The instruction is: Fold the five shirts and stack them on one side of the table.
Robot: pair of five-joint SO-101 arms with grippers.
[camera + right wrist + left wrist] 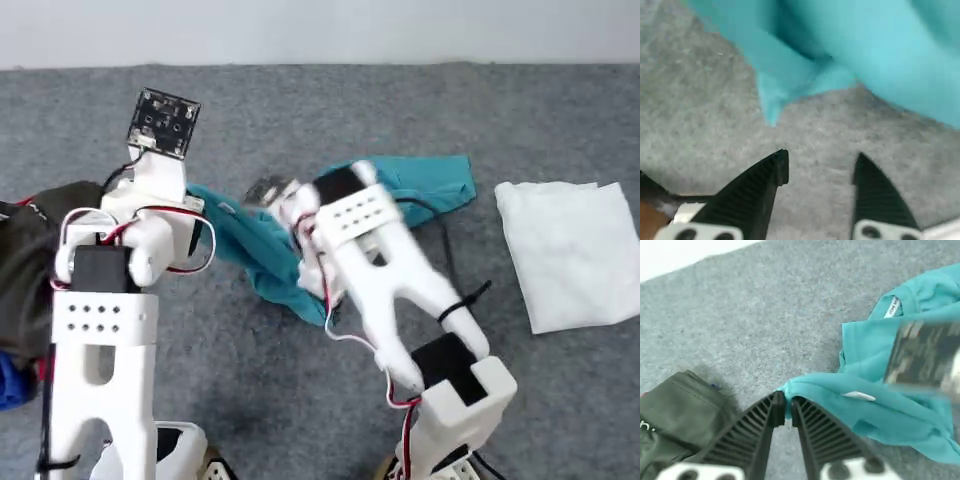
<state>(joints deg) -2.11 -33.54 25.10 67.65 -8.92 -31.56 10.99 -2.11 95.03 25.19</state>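
grey counter [300,110]. teal shirt [435,185] crumpled at centre. white shirt [570,250] folded, a small gap from teal shirt. olive shirt [680,410] bunched near teal shirt, opposite side. left tool [788,405] clamped on teal shirt edge. right tool [821,157] part open, just short of teal shirt.

Overhead; close wrists seemingly share shirt [867,352]

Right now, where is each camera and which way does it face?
High view: fixed overhead, looking down on the table; left arm, right arm, teal shirt.
Left wrist view: looks along the left gripper, shut on the teal shirt's edge.
Right wrist view: looks down past the open right gripper at the table.
All three share the teal shirt.
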